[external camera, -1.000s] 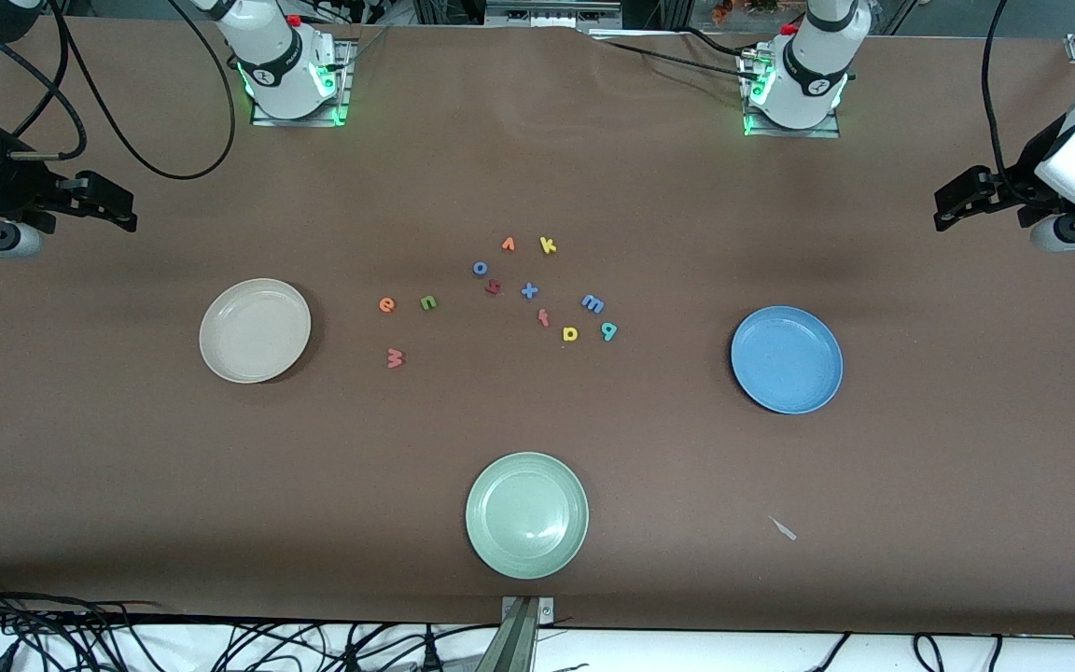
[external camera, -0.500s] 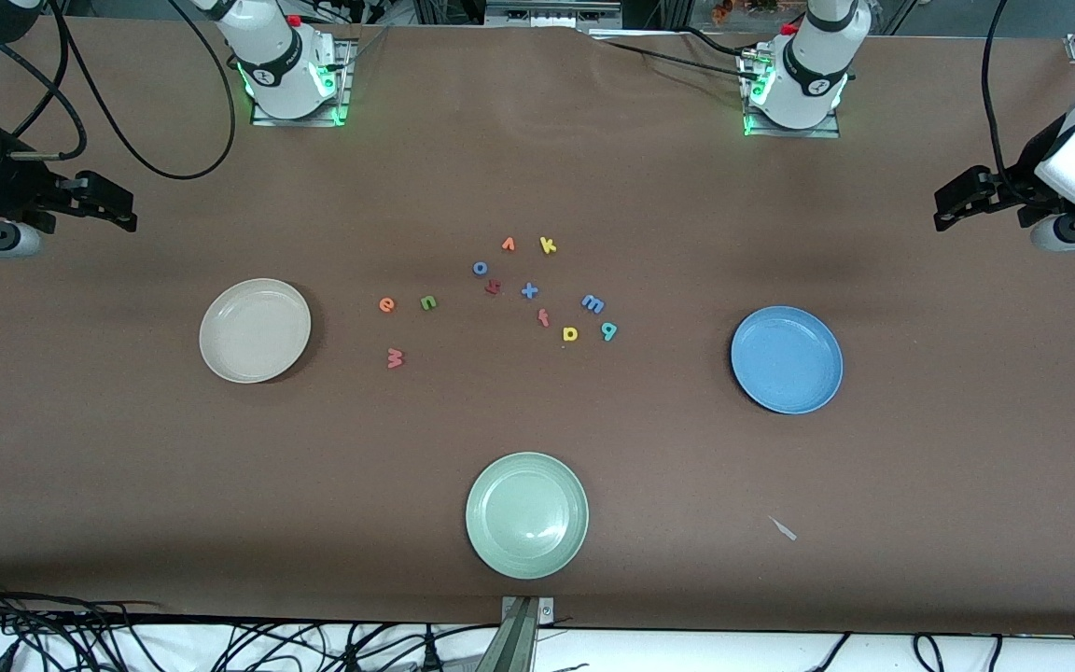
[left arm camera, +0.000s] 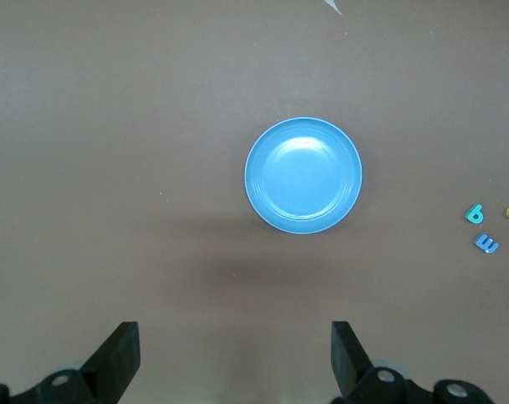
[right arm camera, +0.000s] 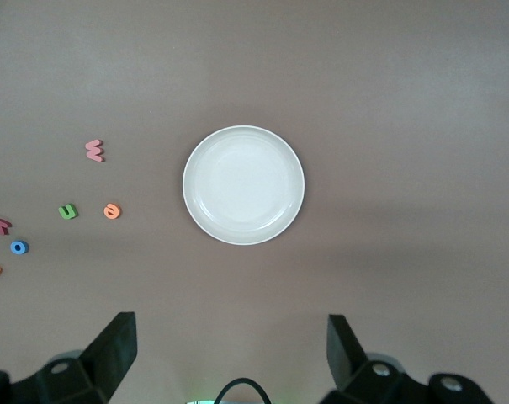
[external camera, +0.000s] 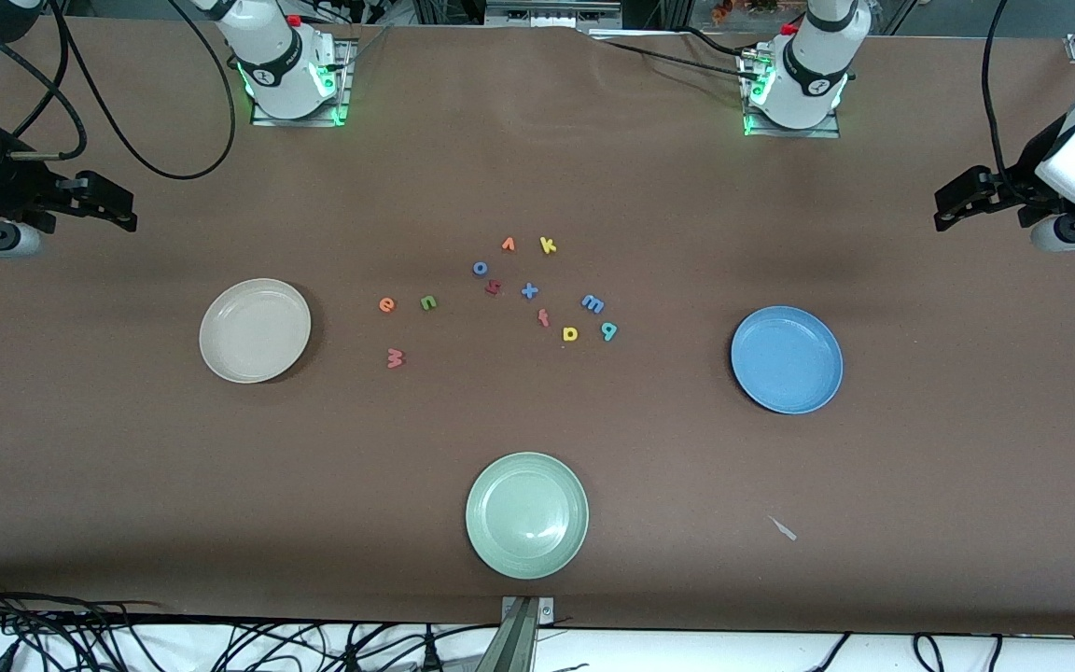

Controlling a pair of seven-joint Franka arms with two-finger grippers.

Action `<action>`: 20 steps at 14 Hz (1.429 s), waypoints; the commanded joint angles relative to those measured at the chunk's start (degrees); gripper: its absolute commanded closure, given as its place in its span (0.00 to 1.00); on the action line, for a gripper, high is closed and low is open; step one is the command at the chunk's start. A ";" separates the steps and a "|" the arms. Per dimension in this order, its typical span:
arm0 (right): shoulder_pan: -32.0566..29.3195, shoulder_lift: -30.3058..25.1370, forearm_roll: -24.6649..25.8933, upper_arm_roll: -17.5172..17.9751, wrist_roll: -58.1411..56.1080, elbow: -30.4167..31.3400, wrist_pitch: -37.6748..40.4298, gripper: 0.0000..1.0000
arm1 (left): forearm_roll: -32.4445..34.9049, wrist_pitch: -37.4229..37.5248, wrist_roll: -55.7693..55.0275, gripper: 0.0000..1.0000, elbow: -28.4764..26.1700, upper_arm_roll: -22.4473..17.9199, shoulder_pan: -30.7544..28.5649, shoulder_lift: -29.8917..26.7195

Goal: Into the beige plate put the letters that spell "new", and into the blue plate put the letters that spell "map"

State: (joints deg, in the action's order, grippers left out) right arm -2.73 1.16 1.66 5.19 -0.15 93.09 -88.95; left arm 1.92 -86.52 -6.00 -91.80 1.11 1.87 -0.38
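Note:
The beige plate [external camera: 255, 330] [right arm camera: 244, 185] lies empty toward the right arm's end, the blue plate [external camera: 787, 359] [left arm camera: 303, 175] empty toward the left arm's end. Between them on the table lie orange "e" [external camera: 387, 304], green "n" [external camera: 428, 301], salmon "w" [external camera: 395, 357], blue "m" [external camera: 593, 302], teal "p" [external camera: 608, 330] and yellow "a" [external camera: 570, 333]. My right gripper [external camera: 124, 211] [right arm camera: 231, 349] hangs open and empty over its end of the table. My left gripper [external camera: 946, 211] [left arm camera: 235, 353] hangs open and empty over the other end.
A pale green plate [external camera: 526, 514] sits nearest the front camera. Spare letters lie among the others: blue "o" [external camera: 480, 268], orange "v" [external camera: 508, 245], yellow "k" [external camera: 548, 245], blue "x" [external camera: 529, 290], a dark-red letter [external camera: 493, 287], a salmon letter [external camera: 543, 318]. A white scrap [external camera: 784, 528] lies near the front edge.

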 commanded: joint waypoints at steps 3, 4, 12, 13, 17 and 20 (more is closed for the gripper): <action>-0.35 -0.72 -1.13 0.09 -0.73 0.69 0.27 0.00 | 0.19 0.12 1.25 0.00 0.83 0.20 -0.38 -0.15; -0.35 -0.72 -1.13 0.09 -0.64 0.69 0.27 0.00 | 0.19 -0.14 1.25 0.00 0.75 0.12 -0.29 -0.06; -0.35 -0.72 -1.13 0.09 -0.64 0.69 0.27 0.00 | 0.54 -0.84 0.99 0.00 0.74 1.96 0.77 1.87; -0.35 -0.72 -1.13 0.09 -0.64 0.69 0.27 0.00 | 0.46 -0.84 0.64 0.00 0.74 1.96 0.77 2.22; -0.35 -0.72 -1.13 0.09 -0.64 0.69 0.27 0.00 | -3.22 -0.84 1.16 0.00 1.09 1.44 -0.46 1.96; -0.35 -0.63 -1.13 0.09 -0.64 0.69 0.18 0.00 | -2.97 -0.23 0.81 0.00 3.03 1.26 -0.46 1.96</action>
State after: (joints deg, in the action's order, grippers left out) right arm -2.73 1.16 1.65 5.19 -0.15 93.10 -88.91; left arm 0.02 -87.64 -5.99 -90.83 2.57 1.64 1.43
